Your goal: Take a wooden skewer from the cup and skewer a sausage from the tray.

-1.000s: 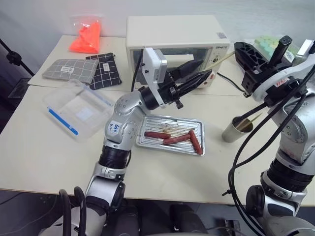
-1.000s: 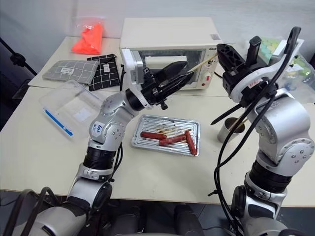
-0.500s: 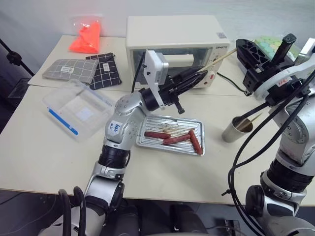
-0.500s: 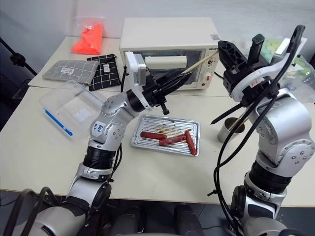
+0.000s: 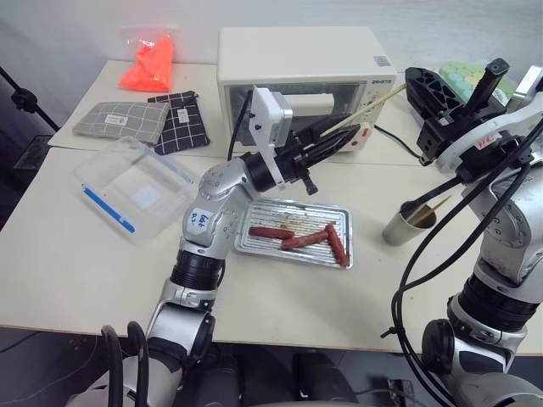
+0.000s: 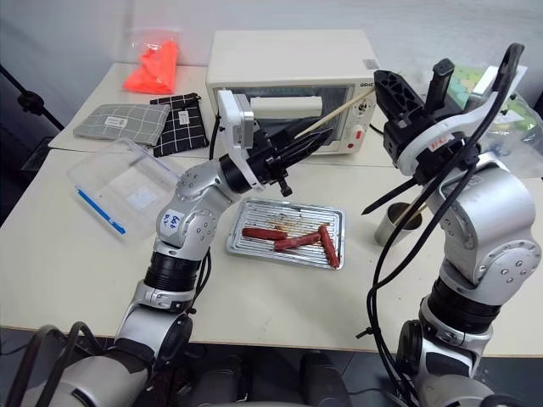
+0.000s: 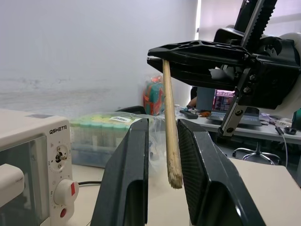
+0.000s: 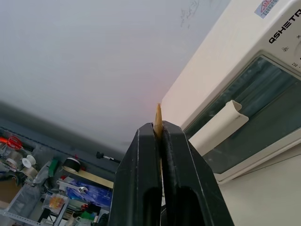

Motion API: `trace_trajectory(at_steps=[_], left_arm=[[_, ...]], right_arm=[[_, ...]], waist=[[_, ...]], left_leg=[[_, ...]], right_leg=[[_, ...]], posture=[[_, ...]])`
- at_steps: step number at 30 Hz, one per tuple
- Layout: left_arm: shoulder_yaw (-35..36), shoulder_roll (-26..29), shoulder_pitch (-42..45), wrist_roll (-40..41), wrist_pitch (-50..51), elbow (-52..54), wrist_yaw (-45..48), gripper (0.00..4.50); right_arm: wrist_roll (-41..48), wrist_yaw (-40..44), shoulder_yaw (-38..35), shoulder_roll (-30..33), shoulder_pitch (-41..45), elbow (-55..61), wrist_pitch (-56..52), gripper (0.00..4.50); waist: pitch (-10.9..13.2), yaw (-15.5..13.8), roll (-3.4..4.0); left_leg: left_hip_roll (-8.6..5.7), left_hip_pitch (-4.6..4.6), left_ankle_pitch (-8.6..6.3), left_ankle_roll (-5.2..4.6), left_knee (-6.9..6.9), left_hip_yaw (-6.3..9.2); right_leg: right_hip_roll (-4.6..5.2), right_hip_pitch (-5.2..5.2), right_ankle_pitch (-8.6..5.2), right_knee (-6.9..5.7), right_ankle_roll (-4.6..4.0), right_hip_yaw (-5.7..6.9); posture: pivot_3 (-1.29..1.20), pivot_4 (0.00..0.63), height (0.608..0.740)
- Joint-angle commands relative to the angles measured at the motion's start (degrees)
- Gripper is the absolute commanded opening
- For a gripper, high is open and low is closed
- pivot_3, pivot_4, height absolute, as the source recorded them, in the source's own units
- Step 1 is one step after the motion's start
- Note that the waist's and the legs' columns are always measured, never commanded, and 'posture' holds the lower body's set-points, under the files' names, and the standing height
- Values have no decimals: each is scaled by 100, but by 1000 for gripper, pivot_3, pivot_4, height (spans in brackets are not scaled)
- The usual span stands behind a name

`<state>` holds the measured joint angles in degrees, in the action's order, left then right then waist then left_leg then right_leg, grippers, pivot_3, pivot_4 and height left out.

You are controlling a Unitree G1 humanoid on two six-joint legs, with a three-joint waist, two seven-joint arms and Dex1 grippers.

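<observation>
left eye view, near: tray [image 5: 339, 251] on the counter [image 5: 76, 271], three sausages lying in it, nearest pick the sausage [image 5: 305, 240] in the middle.
cup: cup [image 5: 401, 225] on the counter well to the right of the tray, more sticks standing in it.
right gripper: right gripper [image 8: 160, 129] pressed together, pinching one end of the wooden skewer [image 6: 339, 114], held up above the counter.
left gripper: left gripper [image 7: 162, 136] slightly spread, fingers either side of the skewer's free end, apparently not yet clamped.
step in hand: likely a handover; close squarely on the stick before the right lets go, keep it straight, avoid bending.
far: toaster oven [image 5: 297, 59] behind both grippers.
hard to make out: pointed tip's direction unclear; contact of left fingers with the stick not certain.
</observation>
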<state>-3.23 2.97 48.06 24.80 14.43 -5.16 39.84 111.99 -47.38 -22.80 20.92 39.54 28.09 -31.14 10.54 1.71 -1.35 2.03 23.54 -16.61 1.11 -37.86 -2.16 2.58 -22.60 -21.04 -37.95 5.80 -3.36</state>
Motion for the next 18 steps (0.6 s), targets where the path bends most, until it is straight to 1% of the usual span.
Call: trace_trajectory(at_steps=[1, 3, 6, 7, 8, 18], left_arm=[[22, -49, 133, 120, -4, 267, 12, 1009], [25, -69, 123, 148, 5, 295, 6, 1009], [36, -104, 104, 214, 10, 350, 5, 510], [36, -108, 102, 231, 19, 370, 8, 243], [37, -105, 101, 239, 26, 381, 13, 76], [82, -88, 134, 310, 65, 478, -43, 26]], right_arm=[[101, 72, -54, 40, 74, 262, 56, 0], [101, 60, -62, 27, 80, 268, 71, 0], [101, 50, -65, 24, 75, 274, 75, 0], [101, 49, -67, 28, 71, 273, 73, 0], [101, 49, -69, 28, 67, 266, 74, 0], [101, 68, -53, 110, -25, 283, 70, 0]], waist=[[0, 0, 0], [0, 0, 0], [0, -1, 0], [0, 0, 0], [0, 0, 0], [0, -1, 0]], left_leg=[[0, 0, 0, 0, 0, 0], [0, 0, 0, 0, 0, 0], [0, 0, 0, 0, 0, 0], [0, 0, 0, 0, 0, 0], [0, 0, 0, 0, 0, 0], [0, 0, 0, 0, 0, 0]], right_leg=[[0, 0, 0, 0, 0, 0], [0, 0, 0, 0, 0, 0], [0, 0, 0, 0, 0, 0], [0, 0, 0, 0, 0, 0], [0, 0, 0, 0, 0, 0], [0, 0, 0, 2, 0, 0]], posture=[[0, 150, 740], [0, 150, 740], [0, 150, 740], [0, 150, 740], [0, 150, 740], [0, 150, 740]])
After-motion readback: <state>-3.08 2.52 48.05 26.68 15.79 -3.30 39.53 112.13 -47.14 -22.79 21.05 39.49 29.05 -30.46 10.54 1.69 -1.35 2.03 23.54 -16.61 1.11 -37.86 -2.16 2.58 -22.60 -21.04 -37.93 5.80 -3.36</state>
